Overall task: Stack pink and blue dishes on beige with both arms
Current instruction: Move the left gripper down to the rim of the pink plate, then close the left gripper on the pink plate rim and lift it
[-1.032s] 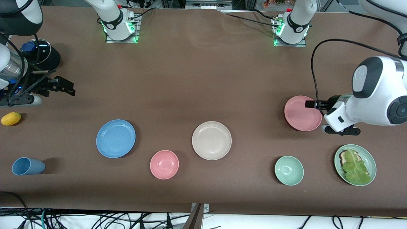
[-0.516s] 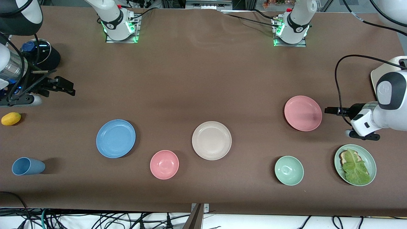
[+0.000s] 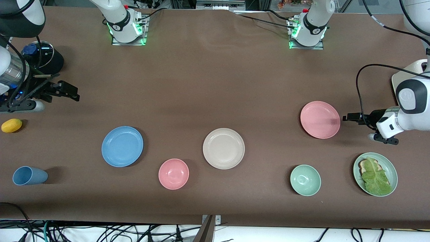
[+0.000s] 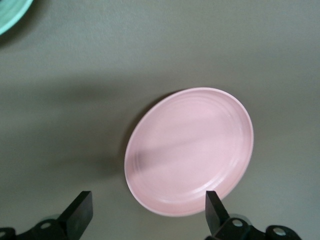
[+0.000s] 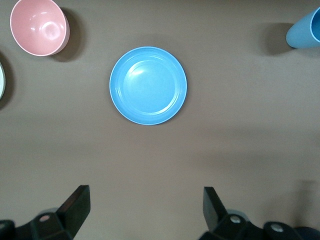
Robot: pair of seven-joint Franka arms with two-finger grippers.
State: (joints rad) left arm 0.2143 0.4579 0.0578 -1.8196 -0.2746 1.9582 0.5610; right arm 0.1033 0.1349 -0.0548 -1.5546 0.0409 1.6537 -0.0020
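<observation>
Lying flat on the tabletop (image 3: 215, 84) are the pink plate (image 3: 320, 119), beige plate (image 3: 223, 148) and blue plate (image 3: 122, 146), well apart; the left tool (image 3: 349, 117) is hovering wide beside the pink one, the right tool (image 3: 69, 93) waiting wide.

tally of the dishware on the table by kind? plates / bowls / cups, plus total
Plates: 4 – pink plate, blue plate, beige plate, green plate holding lettuce on bread
Bowls: 2 – pink bowl, green bowl
Cups: 1 – blue cup, lying on its side
Total: 7
</observation>
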